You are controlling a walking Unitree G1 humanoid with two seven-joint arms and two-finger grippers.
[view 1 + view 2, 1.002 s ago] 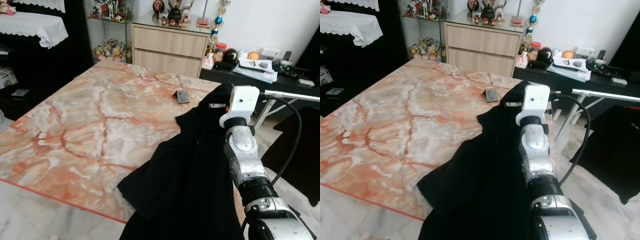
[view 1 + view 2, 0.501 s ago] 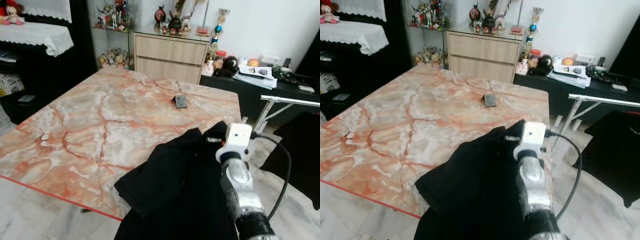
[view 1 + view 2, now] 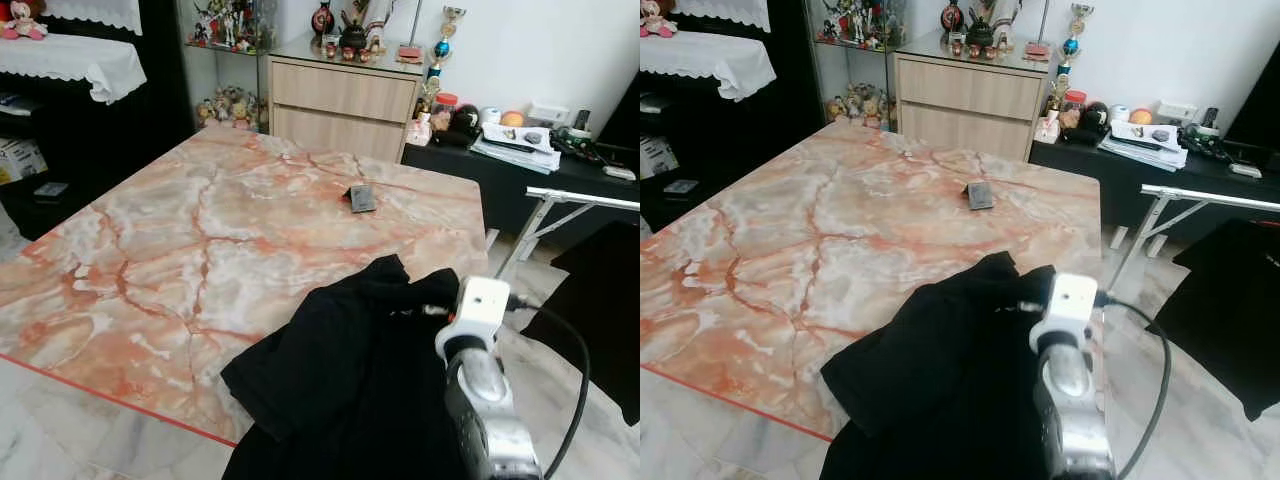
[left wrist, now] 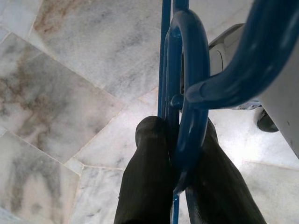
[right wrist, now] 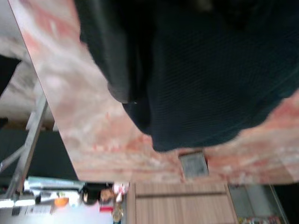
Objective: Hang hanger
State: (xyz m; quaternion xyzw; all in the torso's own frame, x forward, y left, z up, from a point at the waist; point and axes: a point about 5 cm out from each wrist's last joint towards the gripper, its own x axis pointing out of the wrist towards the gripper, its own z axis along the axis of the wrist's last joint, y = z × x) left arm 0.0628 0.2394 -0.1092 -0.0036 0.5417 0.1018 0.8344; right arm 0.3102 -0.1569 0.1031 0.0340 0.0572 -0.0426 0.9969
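**Gripping a blue hanger, robot stands at marble table**

Clamping a blue tubular metal hanger [image 4: 187, 88] between its two black fingers [image 4: 145, 177], the left gripper [image 4: 180, 140] hangs low over a grey-veined marble tile floor [image 4: 60, 93], the hanger's curved hook rising past the fingertips. The hanger sits pinched in the closed jaws, well apart from the table.

On the robot's right side, the silver right arm [image 3: 485, 400] reaches toward a crumpled black garment [image 3: 340, 370] that lies on the near corner of the orange-and-white marble table [image 3: 190, 240] and spills over its edge. In the right wrist view, one black finger [image 5: 110, 51] of the right gripper [image 5: 135, 56] presses against the dark cloth; whether those jaws are open or closed on the fabric cannot be told.

A small dark rectangular object [image 3: 361, 198] rests farther back on the tabletop. A light wooden drawer cabinet [image 3: 340, 95] topped with ornaments stands against the wall behind, beside a low black bench [image 3: 540, 175] cluttered with papers.
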